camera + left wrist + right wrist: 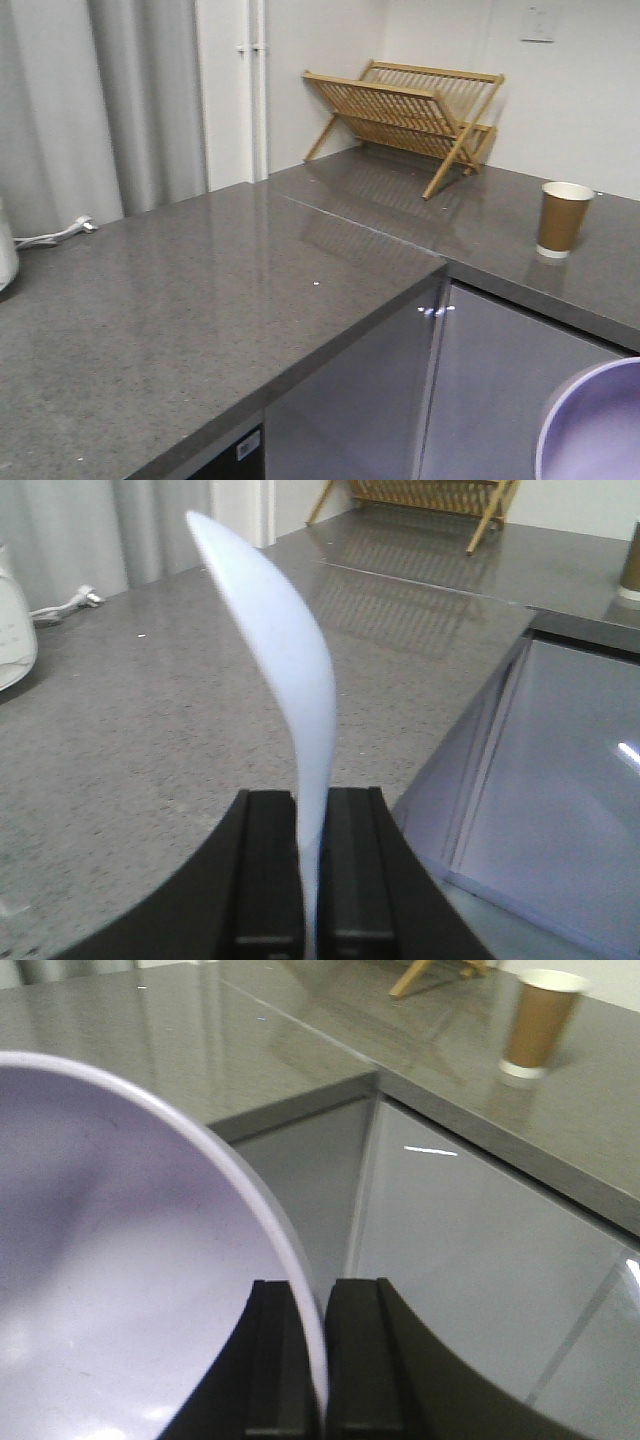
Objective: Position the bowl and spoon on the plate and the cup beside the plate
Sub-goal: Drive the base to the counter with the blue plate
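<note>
My left gripper (310, 802) is shut on the narrow end of the pale blue spoon (285, 660), which rises edge-on and curves left above the grey counter (130, 740). The right gripper (318, 1295) is shut on the rim of the lavender bowl (120, 1260), held in front of the cabinet doors, off the counter. That bowl (600, 430) shows at the bottom right of the front view. The tan cup (563, 218) stands upright on the right counter section, also seen as the cup (540, 1022) far ahead of the right gripper. The plate is out of view.
A folding wooden dish rack (405, 115) stands in the back corner. A white appliance (12, 620) and its cable (60, 232) sit at the counter's left. The L-shaped counter's inner edge (440, 265) drops to grey cabinet doors (500, 390).
</note>
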`<state>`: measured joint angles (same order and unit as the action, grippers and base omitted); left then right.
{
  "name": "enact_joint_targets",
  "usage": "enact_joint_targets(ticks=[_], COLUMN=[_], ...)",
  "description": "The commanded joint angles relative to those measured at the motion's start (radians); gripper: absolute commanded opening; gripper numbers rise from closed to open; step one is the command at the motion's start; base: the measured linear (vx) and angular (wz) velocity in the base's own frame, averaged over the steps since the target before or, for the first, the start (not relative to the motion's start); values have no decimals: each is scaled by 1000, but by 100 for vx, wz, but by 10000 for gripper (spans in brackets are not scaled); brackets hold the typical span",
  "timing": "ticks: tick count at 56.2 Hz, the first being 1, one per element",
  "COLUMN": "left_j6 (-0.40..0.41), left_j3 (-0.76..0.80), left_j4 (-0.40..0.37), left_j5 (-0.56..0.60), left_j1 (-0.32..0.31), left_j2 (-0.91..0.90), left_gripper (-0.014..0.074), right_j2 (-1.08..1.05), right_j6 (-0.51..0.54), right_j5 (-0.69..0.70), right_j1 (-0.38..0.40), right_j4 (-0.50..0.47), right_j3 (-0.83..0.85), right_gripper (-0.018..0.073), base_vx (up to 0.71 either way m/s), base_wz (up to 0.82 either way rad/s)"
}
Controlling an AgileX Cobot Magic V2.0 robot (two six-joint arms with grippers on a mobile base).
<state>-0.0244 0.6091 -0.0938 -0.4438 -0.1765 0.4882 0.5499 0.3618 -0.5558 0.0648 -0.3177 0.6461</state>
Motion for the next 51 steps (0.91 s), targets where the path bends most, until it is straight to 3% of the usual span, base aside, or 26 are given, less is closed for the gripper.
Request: enact_joint_targets(ticks=[1, 26, 51], left_j6=[-1, -1, -1], left_j3=[26, 26, 26], left_j4=[-11, -11, -11], left_j5=[80, 80, 80], left_j1=[-9, -9, -9], left_j2=[4, 4, 4], left_gripper=[-6, -6, -6], right_j2=[2, 2, -3], right_j6=[1, 1, 1], right_j5=[90, 91, 90], right_j1=[0, 0, 0], right_j4=[-10, -10, -10], right_j3=[28, 28, 28], right_gripper=[-9, -9, -9], base_vx=[-8, 0, 23], base_wz=[-59, -67, -63])
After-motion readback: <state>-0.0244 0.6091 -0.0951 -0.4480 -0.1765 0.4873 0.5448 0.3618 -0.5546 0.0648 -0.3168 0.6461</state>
